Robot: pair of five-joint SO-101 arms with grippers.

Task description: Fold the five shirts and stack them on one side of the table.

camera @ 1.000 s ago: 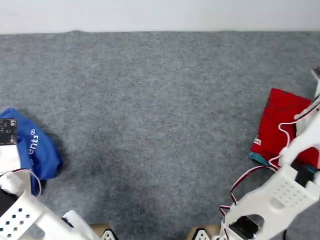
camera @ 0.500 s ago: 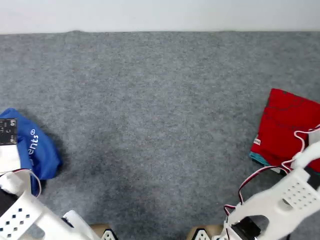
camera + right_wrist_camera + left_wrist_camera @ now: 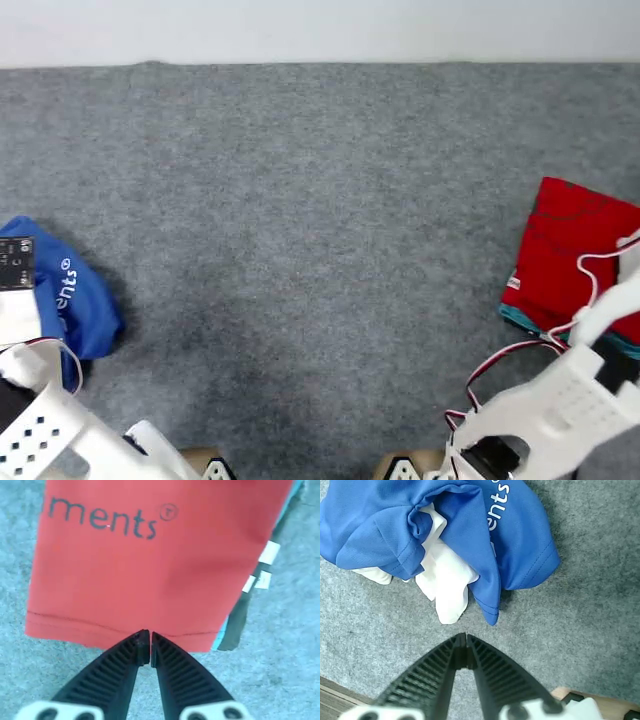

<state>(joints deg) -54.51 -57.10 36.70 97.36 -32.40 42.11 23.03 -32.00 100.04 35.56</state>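
Right claw (image 3: 145, 639) drawn back, closed, at red shirt (image 3: 150, 565) hem.

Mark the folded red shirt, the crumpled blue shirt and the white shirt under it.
folded red shirt (image 3: 560, 230), high view, middle of its top face
crumpled blue shirt (image 3: 520, 545), left wrist view, flat outer panel
white shirt (image 3: 447, 580), left wrist view, protruding fold

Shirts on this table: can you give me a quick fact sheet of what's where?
Right side: folded red shirt lying on a teal garment
Left side: crumpled blue shirt over a white shirt
Left gripper: shut, empty, beside the blue shirt
Right gripper: shut, at the red shirt's hem
Surface: grey table
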